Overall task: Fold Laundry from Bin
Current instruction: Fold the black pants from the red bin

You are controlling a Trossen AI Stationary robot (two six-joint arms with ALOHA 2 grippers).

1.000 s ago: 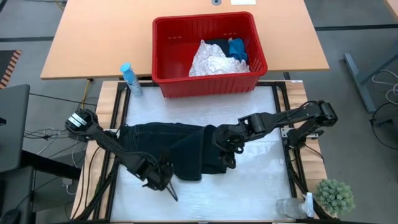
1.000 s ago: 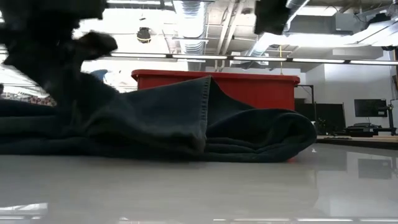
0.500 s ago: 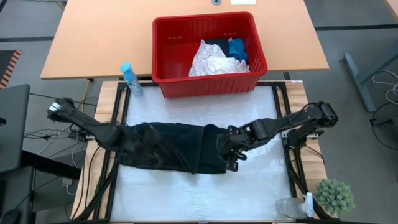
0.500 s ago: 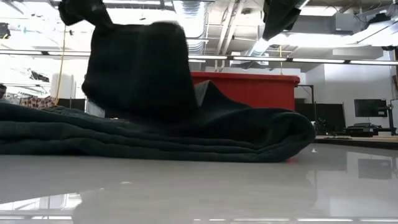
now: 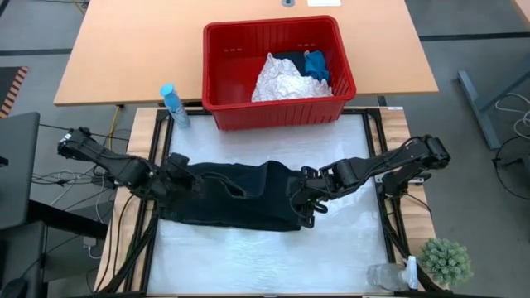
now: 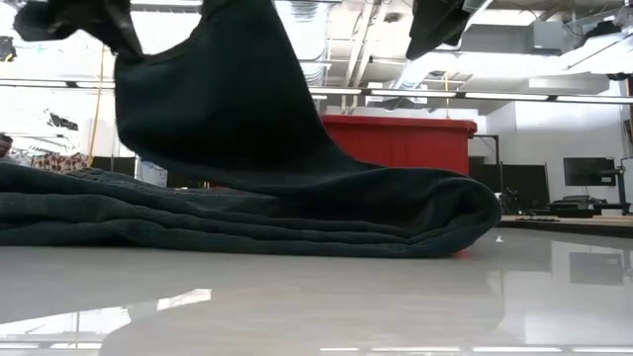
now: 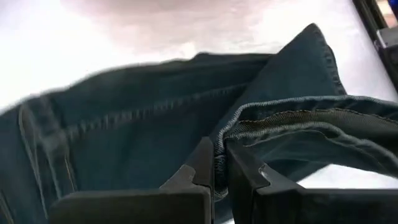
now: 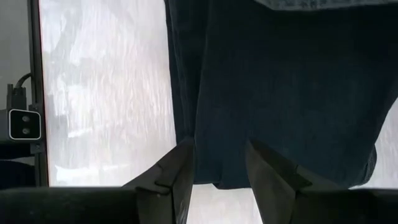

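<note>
A dark blue denim garment [image 5: 248, 199] lies in flat layers across the middle of the table. Its left part [image 6: 227, 99] is lifted and hangs in the low view. My left gripper [image 5: 184, 178] is over the garment's left end, shut on an edge of it [image 7: 217, 158]. My right gripper [image 5: 303, 200] hovers over the garment's right end. Its fingers [image 8: 217, 168] are open and apart from the cloth below. The red bin [image 5: 217, 83] stands behind the table's far edge. Inside it are a white crinkled piece [image 5: 281, 79] and a small blue one [image 5: 315, 64]. My left gripper pinches a stitched, hemmed edge of the denim [image 7: 233, 127] between its two fingers. The fingers come slanting down from the table's left side. The held part is lifted clear and hangs in a slack sheet [image 6: 227, 99] down to the layers on the table.
A blue-capped spray bottle [image 5: 173, 105] stands at the far left corner, beside the bin. A small green plant [image 5: 445, 261] and a clear bottle [image 5: 389, 276] sit at the near right corner. The white table surface [image 5: 273, 257] lies bare in front of the garment.
My left gripper has risen from the near side of the garment and gone toward the table's far and left edges, rolling its wrist. It has drawn the garment's near left part up and over the layers that stay flat. My right gripper has kept still.
</note>
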